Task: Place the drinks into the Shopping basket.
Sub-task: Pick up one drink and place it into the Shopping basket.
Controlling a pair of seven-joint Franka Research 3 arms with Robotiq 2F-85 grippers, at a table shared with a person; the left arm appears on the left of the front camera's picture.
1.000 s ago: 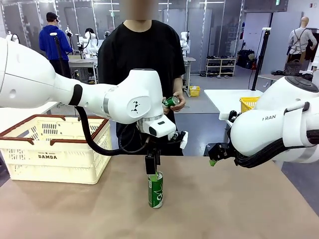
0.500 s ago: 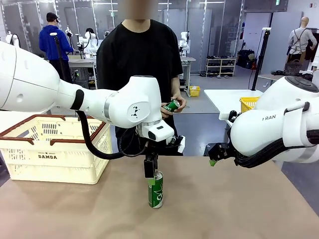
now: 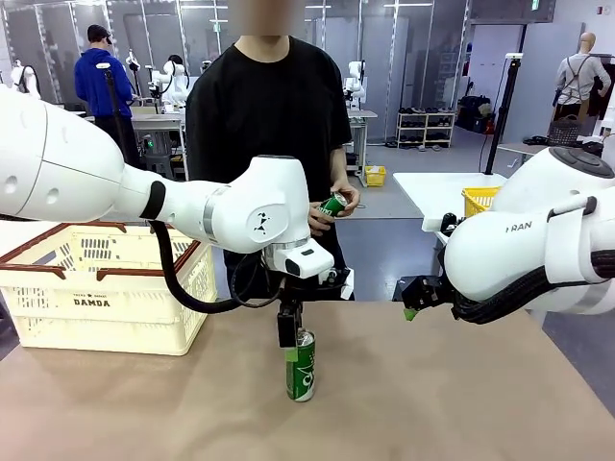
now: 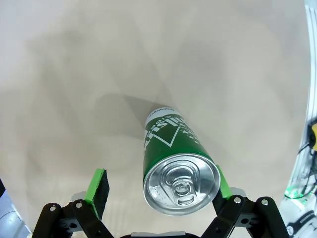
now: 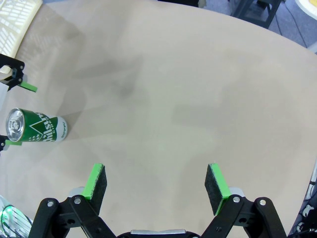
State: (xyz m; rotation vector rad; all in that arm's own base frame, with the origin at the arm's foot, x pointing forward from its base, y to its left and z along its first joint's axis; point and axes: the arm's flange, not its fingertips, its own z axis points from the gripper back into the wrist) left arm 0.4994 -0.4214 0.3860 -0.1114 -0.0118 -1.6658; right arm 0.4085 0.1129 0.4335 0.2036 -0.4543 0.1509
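Observation:
One of the drinks, a green can (image 3: 301,366) with white marks, stands upright on the brown table. My left gripper (image 3: 292,344) hangs open around its top. In the left wrist view the can (image 4: 171,148) sits between the green pads, close to the right pad (image 4: 221,181) and well apart from the left one (image 4: 98,191). A person at the far side holds another green can (image 3: 332,203) in one hand. The Shopping basket (image 3: 96,288), cream with a brown rim, stands at the table's left. My right gripper (image 3: 413,300) hovers open over the table's right side with nothing in it (image 5: 156,183).
A yellow mesh basket (image 3: 478,200) sits on a white table behind my right arm. The right wrist view shows the can (image 5: 34,130) far left, with bare brown tabletop (image 5: 198,99) across the middle and right.
My left gripper has come down a little, so its fingers now flank the can's top. The person's hand with the other can shifted slightly. The right arm has stayed still.

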